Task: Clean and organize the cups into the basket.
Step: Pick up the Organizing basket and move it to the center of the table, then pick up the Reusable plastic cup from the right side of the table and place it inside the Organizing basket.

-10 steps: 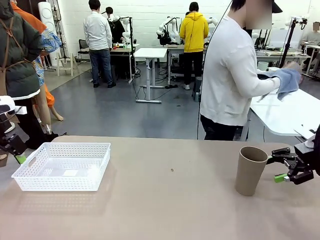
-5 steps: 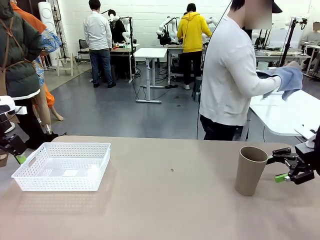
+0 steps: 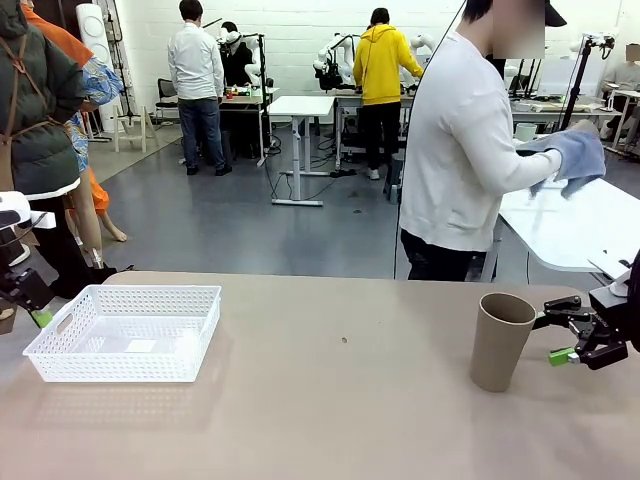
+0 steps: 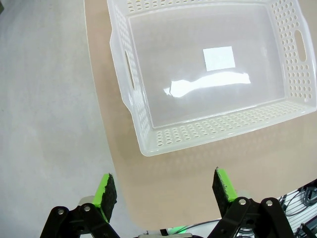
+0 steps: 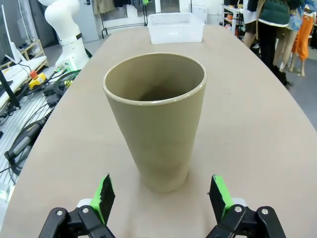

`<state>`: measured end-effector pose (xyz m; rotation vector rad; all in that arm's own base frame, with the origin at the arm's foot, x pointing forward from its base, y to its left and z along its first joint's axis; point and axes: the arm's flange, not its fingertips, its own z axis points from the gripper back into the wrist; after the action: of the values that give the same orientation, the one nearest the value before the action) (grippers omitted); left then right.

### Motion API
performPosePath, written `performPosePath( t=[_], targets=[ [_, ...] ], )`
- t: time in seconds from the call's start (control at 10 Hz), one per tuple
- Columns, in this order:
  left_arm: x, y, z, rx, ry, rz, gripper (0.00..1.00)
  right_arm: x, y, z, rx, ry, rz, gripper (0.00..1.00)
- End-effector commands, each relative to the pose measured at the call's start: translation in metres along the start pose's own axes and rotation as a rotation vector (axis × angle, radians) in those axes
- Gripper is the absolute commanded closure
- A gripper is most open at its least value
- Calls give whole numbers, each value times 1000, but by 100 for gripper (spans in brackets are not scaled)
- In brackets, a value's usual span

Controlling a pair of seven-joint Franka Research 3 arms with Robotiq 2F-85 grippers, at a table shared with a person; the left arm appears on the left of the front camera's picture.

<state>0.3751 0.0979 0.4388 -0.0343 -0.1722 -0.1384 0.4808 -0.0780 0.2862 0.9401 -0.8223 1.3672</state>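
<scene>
Seeing right gripper (image 5: 161, 194) spread wide, tan cup (image 5: 156, 119) upright just ahead, untouched. Left gripper (image 4: 166, 186) also spread, near basket (image 4: 223, 130) at frame top.

table (image 3: 330, 400) mid: bare | obstacles: cup (image 3: 500, 340) right, basket (image 3: 125, 332) left
</scene>
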Motion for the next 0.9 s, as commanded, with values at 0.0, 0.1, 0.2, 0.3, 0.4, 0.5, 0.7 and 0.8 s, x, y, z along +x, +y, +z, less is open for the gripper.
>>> performPosePath(
  t=[0.0,0.1,0.2,0.3,0.4,0.5,0.7,0.8],
  targets=[
    [4,4,-6,-19,-37,-19,0,-5,-7,-12,-6,0,9,0],
    [6,3,-8,-34,-37,-4,0,-8,-9,-16,-3,-9,2,0],
    [8,0,-11,-29,-32,-7,0,-10,-9,-17,-3,-7,2,0],
    [11,-5,-15,-24,-24,-20,0,-12,-9,-17,-2,-11,0,0],
    [14,-11,-19,-24,-21,-36,0,-13,-9,-16,-5,-11,-2,0],
    [18,-18,-20,-24,-21,-53,0,-13,-9,-15,-6,-14,-2,0],
    [21,-26,-23,-12,-9,-75,0,-15,-9,-15,-7,-18,1,0],
    [22,-27,-26,-7,3,-82,0,-15,-9,-14,-8,-21,0,0]
  ],
)
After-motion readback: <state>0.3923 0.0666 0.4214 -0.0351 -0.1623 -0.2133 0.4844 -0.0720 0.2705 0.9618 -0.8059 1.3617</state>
